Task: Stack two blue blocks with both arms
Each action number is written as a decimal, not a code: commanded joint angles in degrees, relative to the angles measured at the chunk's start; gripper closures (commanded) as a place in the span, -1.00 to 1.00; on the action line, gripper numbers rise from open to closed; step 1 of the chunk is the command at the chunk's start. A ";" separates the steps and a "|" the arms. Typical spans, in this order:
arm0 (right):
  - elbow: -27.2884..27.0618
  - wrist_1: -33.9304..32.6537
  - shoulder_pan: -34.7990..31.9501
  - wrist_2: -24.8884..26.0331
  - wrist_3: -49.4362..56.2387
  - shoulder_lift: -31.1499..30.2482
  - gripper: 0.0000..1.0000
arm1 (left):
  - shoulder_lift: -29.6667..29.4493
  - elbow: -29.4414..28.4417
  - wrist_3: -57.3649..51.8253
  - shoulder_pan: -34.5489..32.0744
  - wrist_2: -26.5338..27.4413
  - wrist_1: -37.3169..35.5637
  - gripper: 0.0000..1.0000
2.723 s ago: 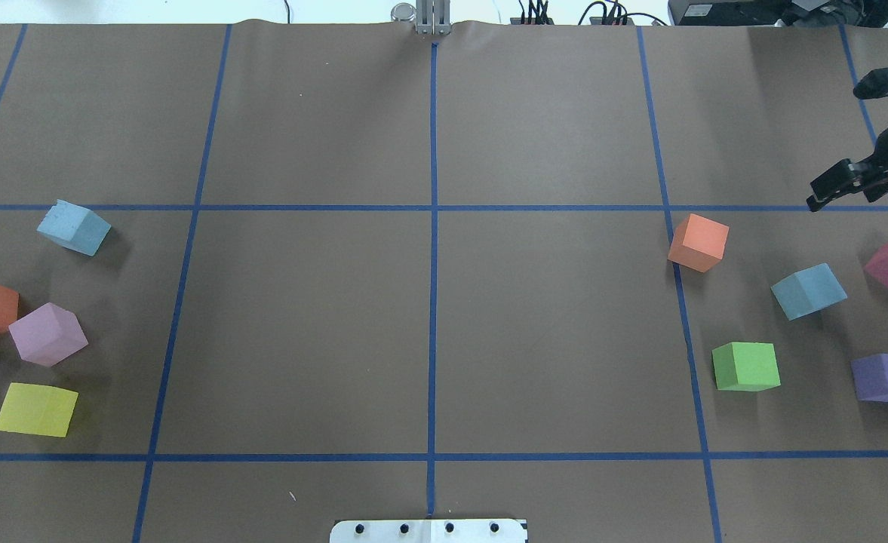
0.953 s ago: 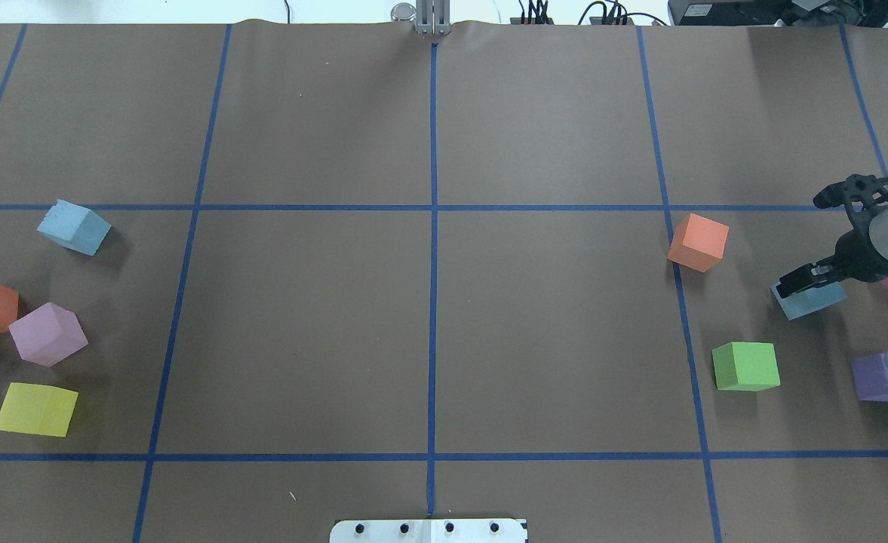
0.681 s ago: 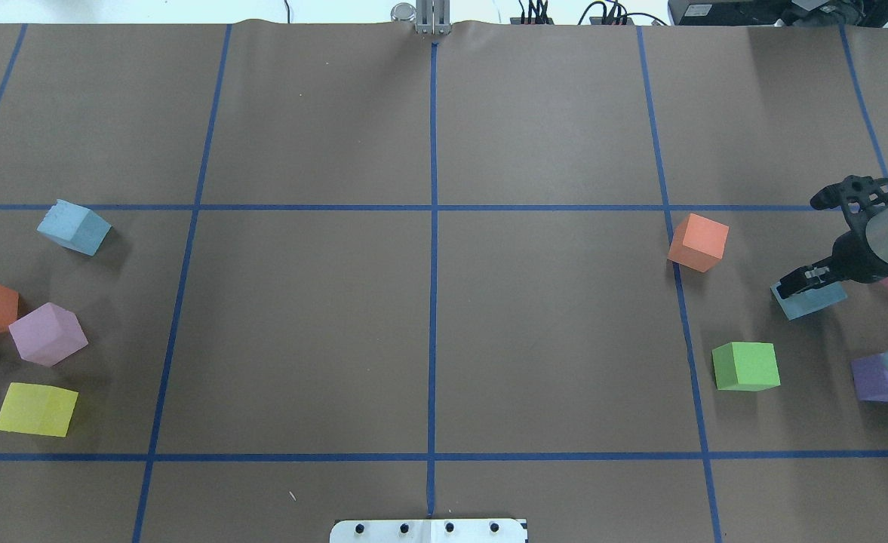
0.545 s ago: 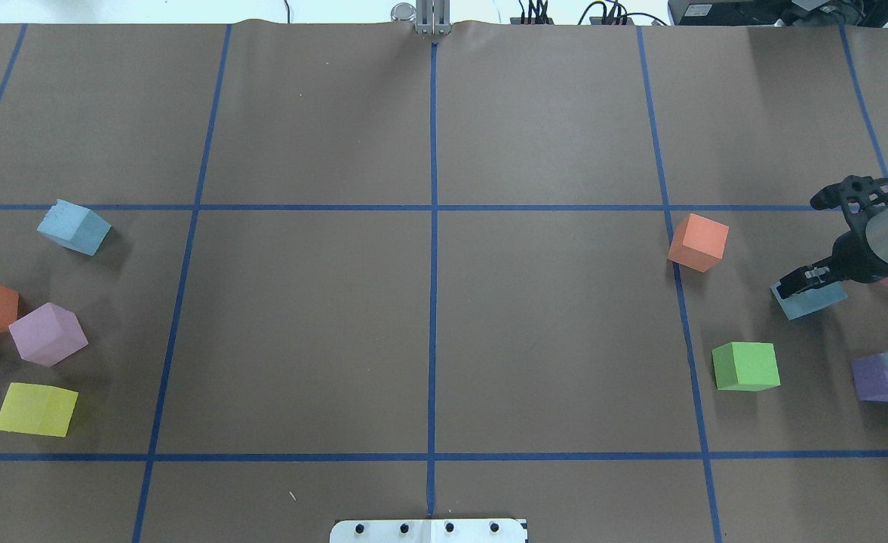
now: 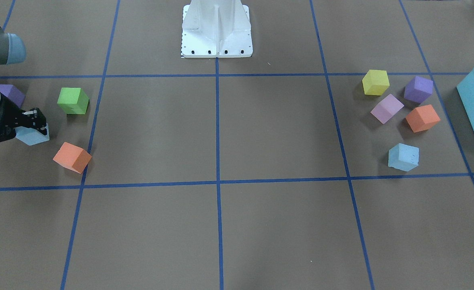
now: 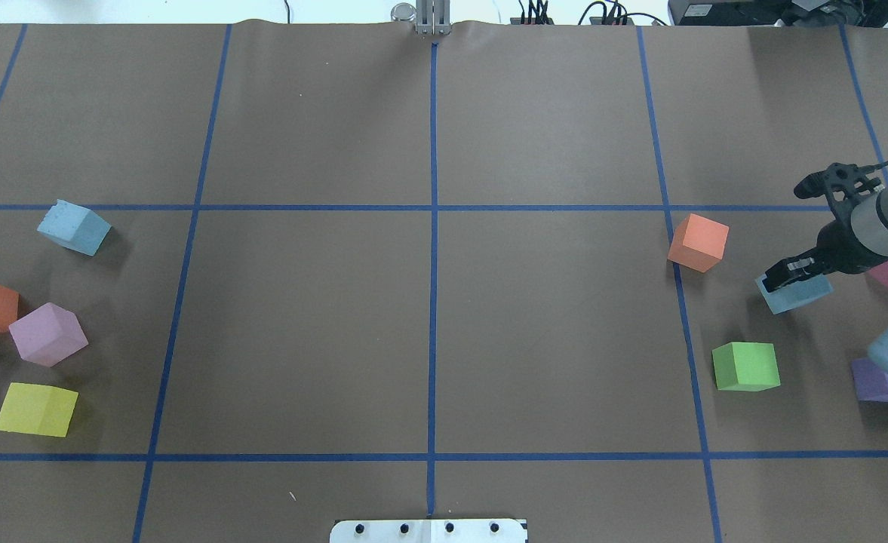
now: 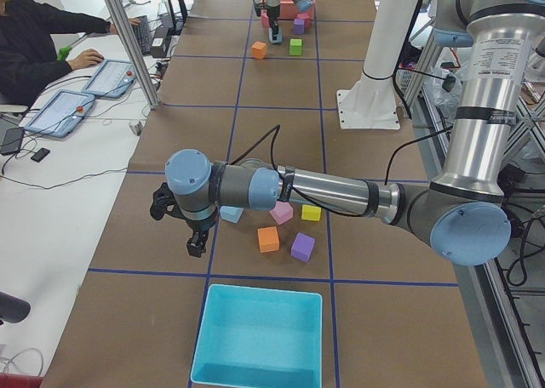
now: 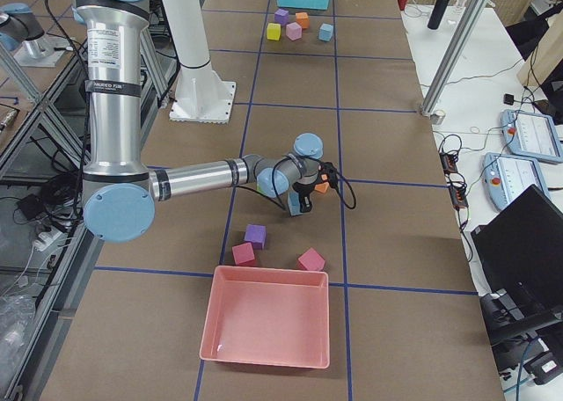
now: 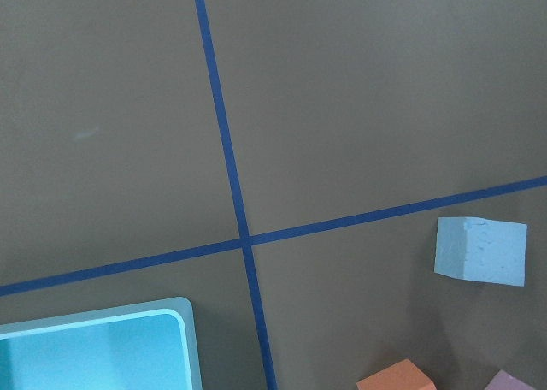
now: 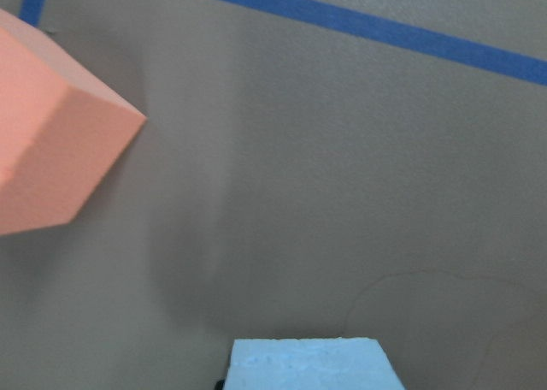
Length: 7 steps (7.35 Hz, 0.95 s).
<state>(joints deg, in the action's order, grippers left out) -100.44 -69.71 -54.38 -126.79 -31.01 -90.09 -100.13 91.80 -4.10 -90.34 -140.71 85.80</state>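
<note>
On the desk (image 6: 549, 339) at far right, my right jaws have clamped one blue block (image 6: 794, 296) and moved it leftward; second blue block (image 6: 74, 227) waits. Left jaws: cannot tell.

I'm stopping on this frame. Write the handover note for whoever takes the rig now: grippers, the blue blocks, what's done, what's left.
Right gripper: shut on the first blue block, between the orange cube and the green cube.
Left gripper: hangs above the table near the second blue block; open or shut cannot be told.
Second blue block: free on the table on the robot's left side, untouched.
Done: first blue block grasped.
Left: take the second block, bring the two together, and set one on the other.
</note>
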 commanded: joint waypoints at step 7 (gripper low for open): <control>-5.04 -34.09 14.18 5.03 -30.91 36.71 -0.25 | -1.21 -6.17 23.66 22.81 8.35 25.15 -0.96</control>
<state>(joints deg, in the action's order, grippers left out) -107.60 -103.93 -44.55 -124.95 -55.14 -58.11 -101.54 88.35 14.39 -70.68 -132.95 104.39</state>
